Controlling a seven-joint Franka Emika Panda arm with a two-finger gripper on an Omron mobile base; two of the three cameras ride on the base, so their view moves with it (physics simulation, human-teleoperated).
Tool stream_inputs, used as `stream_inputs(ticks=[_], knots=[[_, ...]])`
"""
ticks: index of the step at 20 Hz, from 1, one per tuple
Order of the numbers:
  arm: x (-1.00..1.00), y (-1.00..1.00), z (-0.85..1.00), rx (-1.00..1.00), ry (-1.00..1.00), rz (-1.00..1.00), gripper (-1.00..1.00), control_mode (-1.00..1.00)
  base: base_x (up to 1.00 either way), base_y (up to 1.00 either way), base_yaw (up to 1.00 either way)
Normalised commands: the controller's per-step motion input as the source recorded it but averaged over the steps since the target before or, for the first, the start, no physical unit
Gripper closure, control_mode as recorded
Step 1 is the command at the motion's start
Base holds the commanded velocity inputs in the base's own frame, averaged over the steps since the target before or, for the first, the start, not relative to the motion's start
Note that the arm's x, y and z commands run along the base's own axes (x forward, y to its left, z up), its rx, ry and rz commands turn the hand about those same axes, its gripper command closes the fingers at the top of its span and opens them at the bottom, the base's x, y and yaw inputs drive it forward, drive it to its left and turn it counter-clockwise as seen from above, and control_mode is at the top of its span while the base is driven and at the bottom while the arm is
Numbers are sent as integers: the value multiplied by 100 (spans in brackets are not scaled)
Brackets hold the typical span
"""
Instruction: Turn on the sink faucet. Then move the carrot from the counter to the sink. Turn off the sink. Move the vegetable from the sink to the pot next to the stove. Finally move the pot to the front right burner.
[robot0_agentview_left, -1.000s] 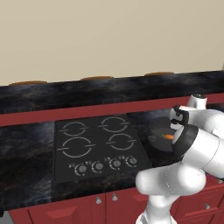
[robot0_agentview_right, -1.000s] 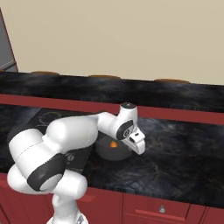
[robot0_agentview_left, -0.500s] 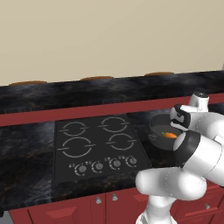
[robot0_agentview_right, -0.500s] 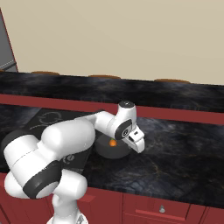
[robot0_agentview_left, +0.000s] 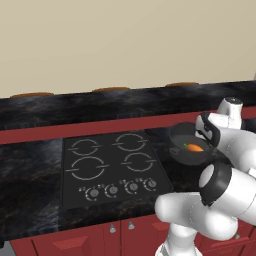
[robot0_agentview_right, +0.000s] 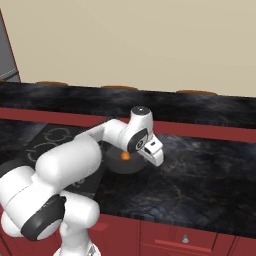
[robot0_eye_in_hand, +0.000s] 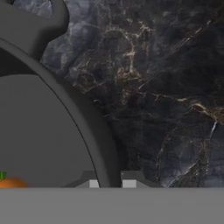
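The small dark grey pot (robot0_agentview_left: 181, 136) sits just right of the stove (robot0_agentview_left: 107, 192), over the black counter (robot0_agentview_right: 200, 175). The orange carrot (robot0_agentview_left: 195, 148) lies inside it. In the hand view my gripper (robot0_eye_in_hand: 111, 183) is shut on the pot (robot0_eye_in_hand: 43, 144), with one fingertip on either side of its rim. The carrot (robot0_eye_in_hand: 12, 183) shows at that view's lower left, and a side handle (robot0_eye_in_hand: 35, 26) at the top left. In the right base view the white hand reaches down to the right edge of the pot (robot0_agentview_right: 116, 166), next to the carrot (robot0_agentview_right: 125, 156). The front right burner (robot0_agentview_left: 139, 161) is bare.
A row of round grey knobs (robot0_agentview_left: 122, 188) runs along the stove's front edge. Behind the counter a raised red-fronted ledge (robot0_agentview_left: 100, 125) runs the whole width. My own white arm bulks at the lower right of the left base view.
The pot, with the carrot in it and my gripper on its rim, has shifted slightly up in both base views. The arm's elbow has swung lower and nearer the cameras.
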Motion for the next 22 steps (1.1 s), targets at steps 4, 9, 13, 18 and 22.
stream_inputs(ticks=[4, 9, 13, 18, 22], knots=[[18, 3, 18, 0, 0, 1, 100, -100, 0, 0, 0], [16, 2, 2, 0, 0, 0, 100, -100, 0, 0, 0], [27, 35, 0, 0, 3, 0, 100, -100, 0, 0, 0], [28, 21, 0, -1, 5, -3, 100, -100, 0, 0, 0], [10, 32, 0, 0, 0, -1, 100, -100, 0, 0, 0]])
